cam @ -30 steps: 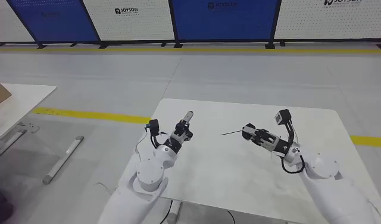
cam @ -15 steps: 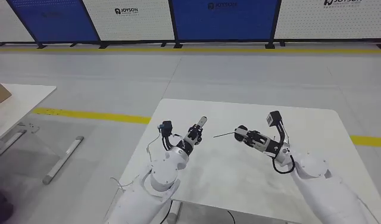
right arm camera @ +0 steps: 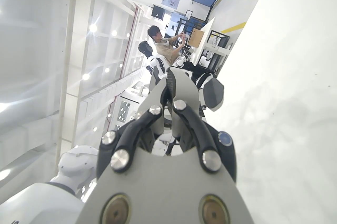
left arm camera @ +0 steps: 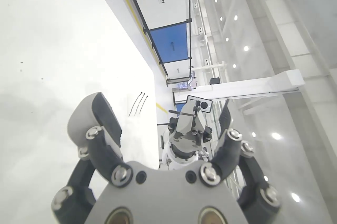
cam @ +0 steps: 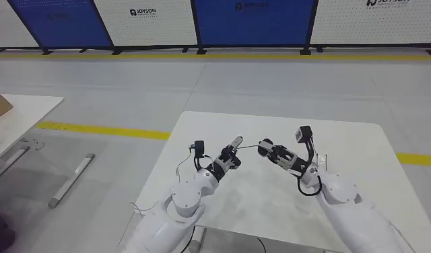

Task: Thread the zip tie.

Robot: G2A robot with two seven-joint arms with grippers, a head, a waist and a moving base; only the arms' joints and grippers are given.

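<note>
Above the middle of the white table [cam: 363, 206], my right gripper [cam: 264, 147] is shut on a thin black zip tie [cam: 248, 146]. The tie sticks out level toward my left gripper [cam: 233, 145], and its free tip reaches that gripper's fingers. In the left wrist view my left gripper [left arm camera: 163, 109] is open, and the right gripper [left arm camera: 188, 125] faces it between the spread fingers, the zip tie [left arm camera: 184, 113] across its tip. In the right wrist view my right gripper [right arm camera: 168, 84] has its fingers pressed together, and the tie itself is hidden there.
Three spare black zip ties [left arm camera: 138, 104] lie on the table to the right of its middle. The table's front part is bare white surface. A second white table [cam: 20, 115] stands off to the left across the floor.
Both arms have drawn together over the table's middle: the left gripper moved right, the right gripper moved left with the zip tie, whose tip now meets the left gripper.
</note>
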